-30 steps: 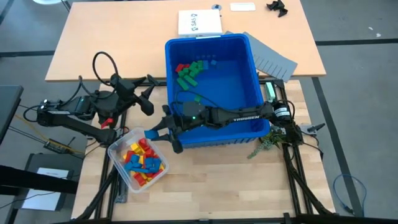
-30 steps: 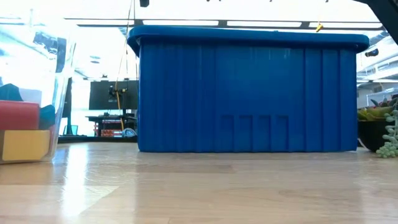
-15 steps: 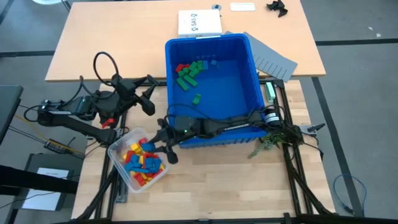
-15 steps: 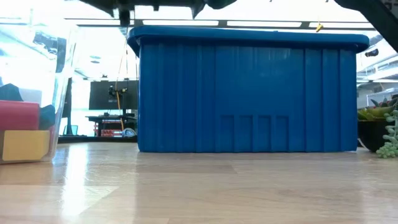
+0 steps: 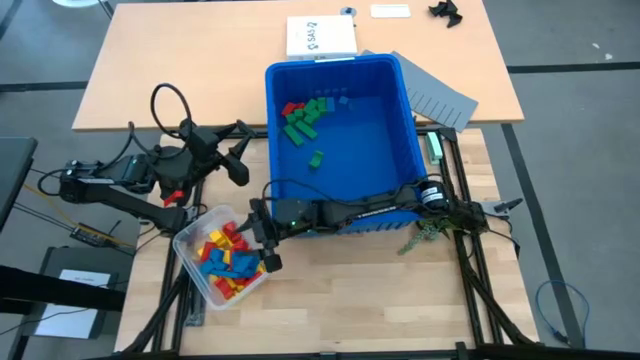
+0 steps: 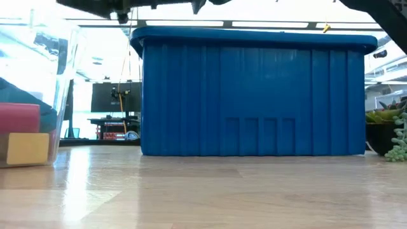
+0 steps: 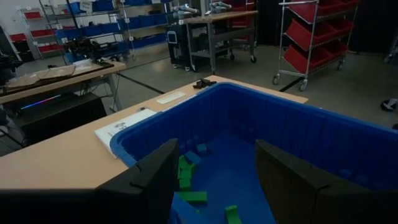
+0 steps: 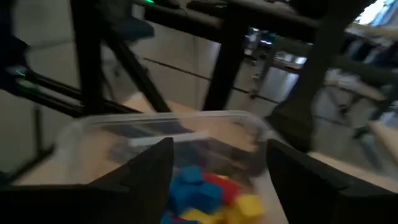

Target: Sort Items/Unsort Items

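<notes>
right gripper (image 5: 262, 240) hangs wide open and empty over the clear tub (image 5: 190, 240) of blocks (image 5: 225, 262); left gripper (image 5: 240, 150) open beside the blue bin (image 5: 400, 80).

The right arm reached across to the left, its tool (image 5: 262, 240) apparently empty with fingers spread. The left tool (image 5: 236, 150) waited, fingers parted.

The light wooden worktop (image 5: 350, 290) carries a large blue bin (image 5: 343, 145), just behind the right end effector (image 5: 260, 240), and a clear tub (image 5: 222, 258) of coloured blocks directly under it. A white sheet (image 5: 320, 37) and grey divider sheets (image 5: 437, 95) lie beyond the bin.
</notes>
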`<state>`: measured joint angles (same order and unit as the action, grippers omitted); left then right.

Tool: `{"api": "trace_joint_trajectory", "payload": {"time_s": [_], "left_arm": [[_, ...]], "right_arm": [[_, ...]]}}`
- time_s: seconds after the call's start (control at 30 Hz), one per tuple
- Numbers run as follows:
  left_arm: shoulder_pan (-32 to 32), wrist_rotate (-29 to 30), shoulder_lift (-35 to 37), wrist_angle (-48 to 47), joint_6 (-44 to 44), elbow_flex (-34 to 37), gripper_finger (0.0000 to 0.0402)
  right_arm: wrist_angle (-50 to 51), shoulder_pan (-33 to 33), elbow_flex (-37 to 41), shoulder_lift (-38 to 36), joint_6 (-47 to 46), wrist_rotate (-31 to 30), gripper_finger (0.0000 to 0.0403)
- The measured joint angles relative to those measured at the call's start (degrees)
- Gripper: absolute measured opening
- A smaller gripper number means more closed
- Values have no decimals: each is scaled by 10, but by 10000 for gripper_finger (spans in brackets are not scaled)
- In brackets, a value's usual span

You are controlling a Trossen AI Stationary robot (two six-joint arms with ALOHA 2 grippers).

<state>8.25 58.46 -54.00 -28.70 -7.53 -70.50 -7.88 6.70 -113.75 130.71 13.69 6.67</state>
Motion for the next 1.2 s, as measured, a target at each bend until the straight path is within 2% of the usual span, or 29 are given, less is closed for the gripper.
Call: {"api": "trace_joint_trajectory", "payload": {"time_s": [0.2, 0.4, 0.53, 0.7, 0.8, 0.93, 1.2], "left_arm": [[0, 0, 0, -1, 0, 0, 218], [0, 0, 0, 1, 0, 0, 218], [0, 0, 0, 1, 0, 0, 218], [0, 0, 0, 2, 0, 0, 218], [0, 0, 0, 4, 0, 0, 218], [0, 0, 0, 6, -2, 0, 218], [0, 0, 0, 6, -2, 0, 218]], "right_arm": [[164, -12, -2, -96, 88, -113, 272], [336, -39, 0, -189, 159, -239, 260], [436, -84, -1, -239, 171, -292, 250], [509, -186, 0, -276, 124, -293, 243], [532, -266, -1, -278, 81, -270, 249], [537, -364, 11, -255, 30, -208, 270], [512, -494, 21, -167, -55, -163, 301]]}}
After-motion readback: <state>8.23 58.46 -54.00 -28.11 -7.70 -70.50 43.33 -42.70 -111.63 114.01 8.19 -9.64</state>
